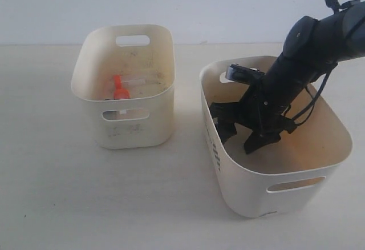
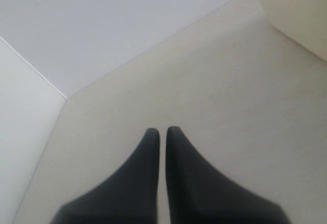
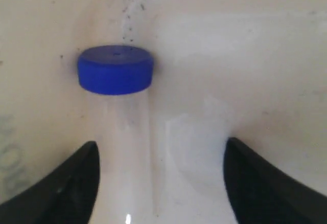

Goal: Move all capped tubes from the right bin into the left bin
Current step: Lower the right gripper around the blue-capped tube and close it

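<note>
Pale tabletop under a white wall, with two cream tubs on it: in the exterior view the left bin sits at ten o'clock and the right bin at four o'clock. Inside the right bin, close to its nine o'clock wall, the right gripper reaches down with jaws spread wide, holding nothing. Between them on the bin floor lies a blue-capped tube. Its long axis runs in line with the reach, cap at the end far from the wrist, clear body running back toward it. It lies off the midline — just beside one finger, well apart from the other. I judge that closing would catch it across the body, nudging it sideways first. The left gripper hovers over bare table, pinched to a slit and empty, so the right arm is the nearer one. An orange-capped tube lies in the left bin.
</note>
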`<control>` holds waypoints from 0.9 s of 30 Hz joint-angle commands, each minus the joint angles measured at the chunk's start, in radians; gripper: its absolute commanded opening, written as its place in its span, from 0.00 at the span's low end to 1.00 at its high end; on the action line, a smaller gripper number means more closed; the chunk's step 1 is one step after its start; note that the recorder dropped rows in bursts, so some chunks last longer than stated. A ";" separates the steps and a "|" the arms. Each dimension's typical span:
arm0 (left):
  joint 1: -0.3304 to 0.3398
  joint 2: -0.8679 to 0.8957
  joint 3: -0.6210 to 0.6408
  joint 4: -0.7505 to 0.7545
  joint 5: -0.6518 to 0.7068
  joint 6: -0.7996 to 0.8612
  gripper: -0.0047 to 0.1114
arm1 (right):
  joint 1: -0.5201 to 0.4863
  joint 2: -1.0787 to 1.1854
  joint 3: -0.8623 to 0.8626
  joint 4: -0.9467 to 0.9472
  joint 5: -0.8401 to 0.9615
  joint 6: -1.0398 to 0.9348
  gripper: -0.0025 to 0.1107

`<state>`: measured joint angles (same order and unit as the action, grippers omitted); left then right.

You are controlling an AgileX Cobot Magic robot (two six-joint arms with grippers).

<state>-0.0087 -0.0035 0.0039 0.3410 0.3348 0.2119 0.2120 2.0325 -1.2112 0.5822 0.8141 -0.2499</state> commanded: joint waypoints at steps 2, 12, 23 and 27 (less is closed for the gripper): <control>-0.001 0.004 -0.004 -0.003 -0.005 -0.001 0.08 | 0.007 0.040 0.012 -0.028 -0.040 0.009 0.43; -0.001 0.004 -0.004 -0.003 -0.005 -0.001 0.08 | 0.007 0.038 0.012 -0.034 -0.038 0.008 0.02; -0.001 0.004 -0.004 -0.003 -0.005 -0.001 0.08 | 0.007 -0.032 0.012 -0.036 -0.046 0.012 0.02; -0.001 0.004 -0.004 -0.003 -0.005 -0.001 0.08 | 0.007 -0.083 0.012 -0.036 -0.052 0.012 0.02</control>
<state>-0.0087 -0.0035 0.0039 0.3410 0.3348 0.2119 0.2213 1.9836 -1.2038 0.5579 0.7714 -0.2341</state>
